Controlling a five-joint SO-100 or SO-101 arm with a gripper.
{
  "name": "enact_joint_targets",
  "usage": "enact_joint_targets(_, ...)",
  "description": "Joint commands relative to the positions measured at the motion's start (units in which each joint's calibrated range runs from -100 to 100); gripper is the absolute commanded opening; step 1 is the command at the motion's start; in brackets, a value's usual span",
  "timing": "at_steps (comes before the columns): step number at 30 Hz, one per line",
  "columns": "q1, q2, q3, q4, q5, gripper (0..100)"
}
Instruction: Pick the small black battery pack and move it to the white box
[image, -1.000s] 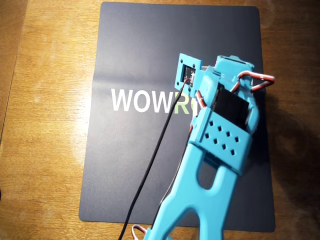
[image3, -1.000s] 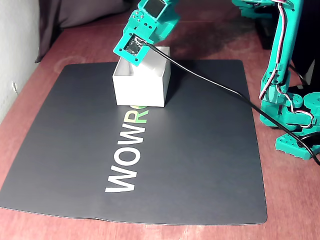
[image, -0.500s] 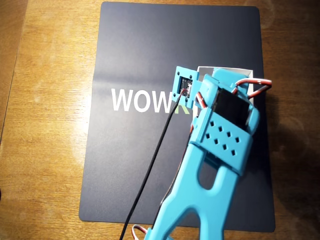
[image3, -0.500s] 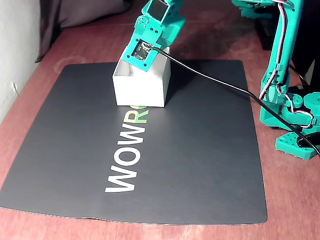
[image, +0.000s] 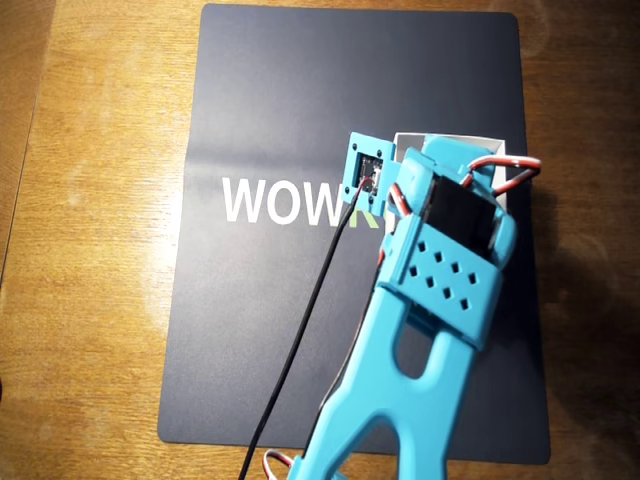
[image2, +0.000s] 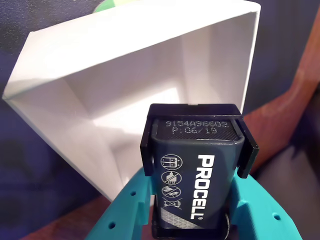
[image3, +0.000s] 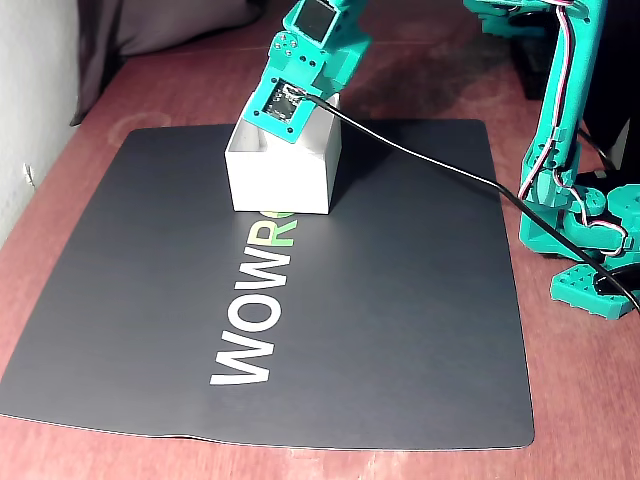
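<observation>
Wrist view is the only one that shows the small black battery pack: the tool is squeezing it between its teal sides, right over the open white box. In the overhead view the arm hides most of the box. In the fixed view the tool's tips are hidden inside the box, which sits on the dark mat.

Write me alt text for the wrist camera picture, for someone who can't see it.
A small black battery pack with white PROCELL lettering is held between the teal gripper fingers, poised at the mouth of an open, empty white box. The box sits on a dark mat, with reddish-brown table showing at right.
</observation>
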Motion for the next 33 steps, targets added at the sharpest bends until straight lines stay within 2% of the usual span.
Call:
enact_joint_targets(1,0.0,-0.8,-0.4,0.4,0.0,15)
enact_joint_targets(21,-0.8,-1.5,-0.7,0.5,-0.2,15)
enact_joint_targets(33,-20.9,-8.3,-0.3,0.6,-0.4,15)
